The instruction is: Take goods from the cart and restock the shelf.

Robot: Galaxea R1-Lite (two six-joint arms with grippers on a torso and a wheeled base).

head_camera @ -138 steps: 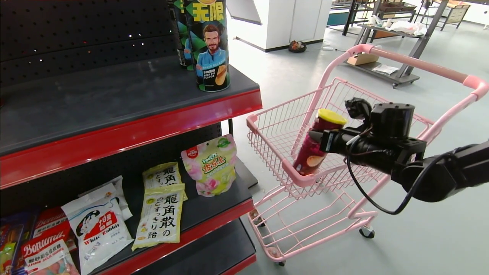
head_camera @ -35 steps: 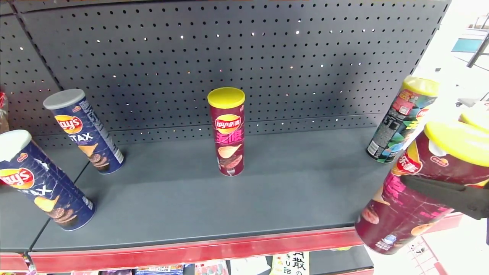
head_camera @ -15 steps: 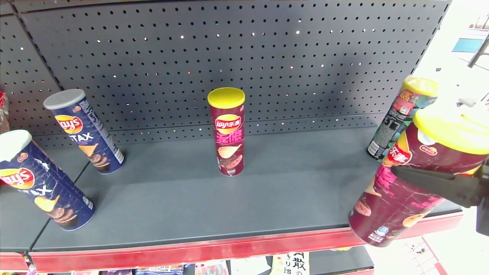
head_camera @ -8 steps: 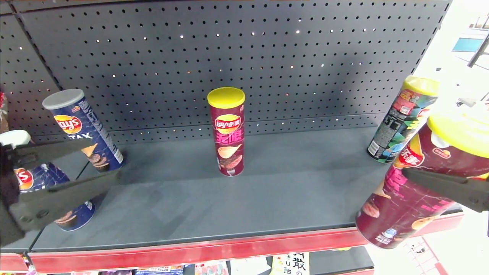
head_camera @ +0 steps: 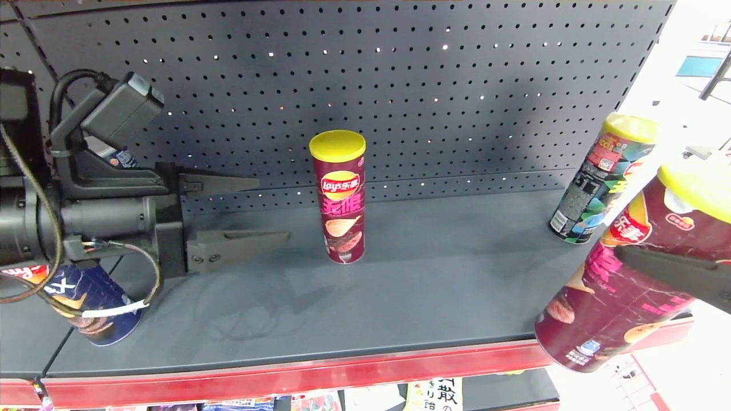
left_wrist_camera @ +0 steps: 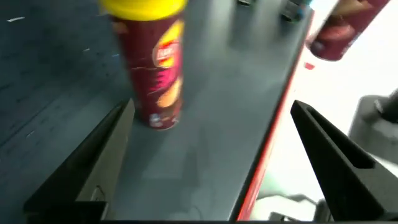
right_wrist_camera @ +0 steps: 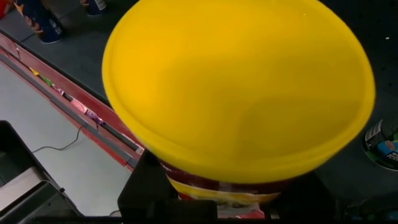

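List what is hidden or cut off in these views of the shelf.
- Rear blue can: head view, mostly behind the left gripper.
- Front blue can: head view, top hidden by the left arm.
- Held maroon can: head view, cut by the edge; right wrist view, yellow lid covers its body.

The middle can stands on the shelf, the left end effector to its left. At the right front edge hangs the tilted can, the corner can behind it.
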